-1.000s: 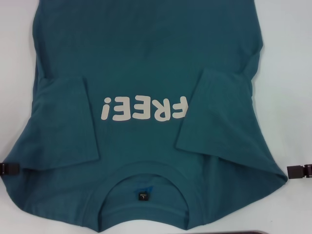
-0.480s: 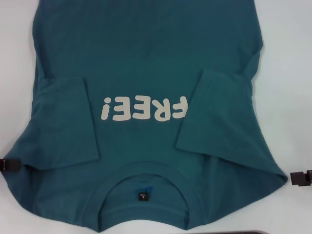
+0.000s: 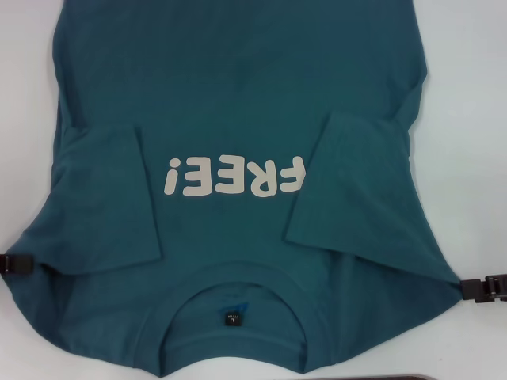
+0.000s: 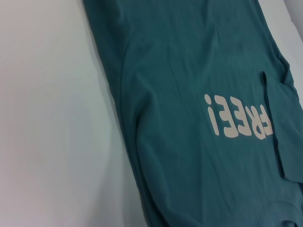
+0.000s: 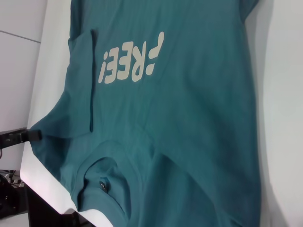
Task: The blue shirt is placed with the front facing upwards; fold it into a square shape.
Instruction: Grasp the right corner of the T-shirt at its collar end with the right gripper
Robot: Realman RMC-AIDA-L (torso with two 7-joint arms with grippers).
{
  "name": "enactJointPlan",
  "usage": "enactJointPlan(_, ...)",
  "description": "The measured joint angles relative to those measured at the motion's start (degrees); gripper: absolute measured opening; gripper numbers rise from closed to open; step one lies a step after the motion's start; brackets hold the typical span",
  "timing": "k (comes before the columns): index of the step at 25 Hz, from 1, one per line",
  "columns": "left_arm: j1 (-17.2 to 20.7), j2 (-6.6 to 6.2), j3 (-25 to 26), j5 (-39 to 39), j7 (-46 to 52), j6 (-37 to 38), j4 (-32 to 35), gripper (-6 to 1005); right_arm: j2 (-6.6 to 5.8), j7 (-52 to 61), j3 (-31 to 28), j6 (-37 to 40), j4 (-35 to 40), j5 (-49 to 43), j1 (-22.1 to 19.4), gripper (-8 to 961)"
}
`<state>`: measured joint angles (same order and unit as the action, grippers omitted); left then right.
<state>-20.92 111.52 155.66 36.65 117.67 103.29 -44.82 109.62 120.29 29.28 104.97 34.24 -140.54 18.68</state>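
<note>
1 flat blue shirt [image 3: 238, 103], both sleeves folded inward

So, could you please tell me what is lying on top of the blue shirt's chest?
Both short sleeves lie folded inward over the blue shirt; the right sleeve hides the first letter's edge in the FREE! lettering.

Both pincers [image 3: 16, 264] [image 3: 485, 288] nearer shirt [image 3: 238, 119] shoulders.
</note>
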Motion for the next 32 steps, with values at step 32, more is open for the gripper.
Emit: enactJointPlan(32, -0.77, -0.26, -0.03, 0.0, 0.02, -0.27, 0.0, 2, 1.48, 1.5, 1.46, -2.3, -1.64, -0.88, 3.49, 842)
